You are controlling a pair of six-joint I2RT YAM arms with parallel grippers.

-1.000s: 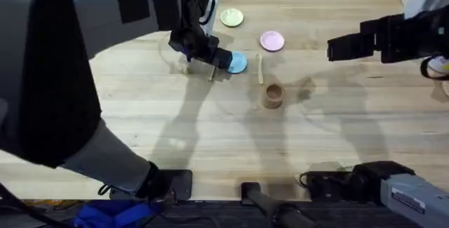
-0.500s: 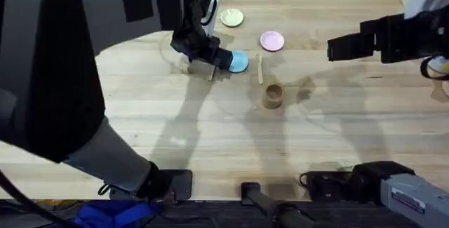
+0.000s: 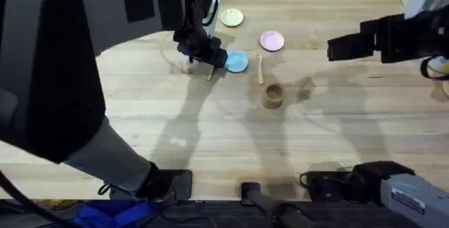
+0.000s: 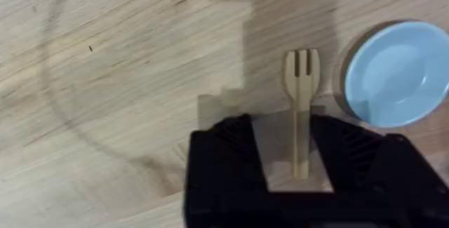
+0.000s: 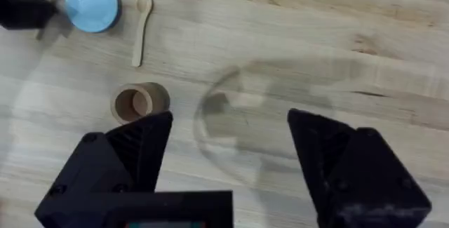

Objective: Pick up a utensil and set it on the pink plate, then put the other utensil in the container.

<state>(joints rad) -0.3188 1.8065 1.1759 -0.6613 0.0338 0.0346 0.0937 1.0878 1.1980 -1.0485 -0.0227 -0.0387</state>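
Note:
The pale wooden fork (image 4: pixel 300 109) lies flat on the table, its handle between the open fingers of my left gripper (image 4: pixel 291 165) and its tines pointing away, with the blue plate (image 4: pixel 396 74) beside it. In the overhead view the left gripper (image 3: pixel 208 58) hovers over the fork (image 3: pixel 210 74). The wooden spoon (image 3: pixel 259 69) lies between the blue plate (image 3: pixel 237 62) and the tan container (image 3: pixel 273 95). The pink plate (image 3: pixel 272 41) sits farther back. My right gripper (image 3: pixel 335 48) hangs open and empty at the right, and its wrist view shows the spoon (image 5: pixel 140 28) and the container (image 5: pixel 139 102).
A pale yellow plate (image 3: pixel 232 18) lies at the back beside the left arm. The left arm's bulk covers the table's left side in the overhead view. Bare wooden table (image 3: pixel 210 137) stretches across the middle and front.
The left gripper has shifted slightly left over the fork, uncovering more of the blue plate. The right arm and all objects have stayed put.

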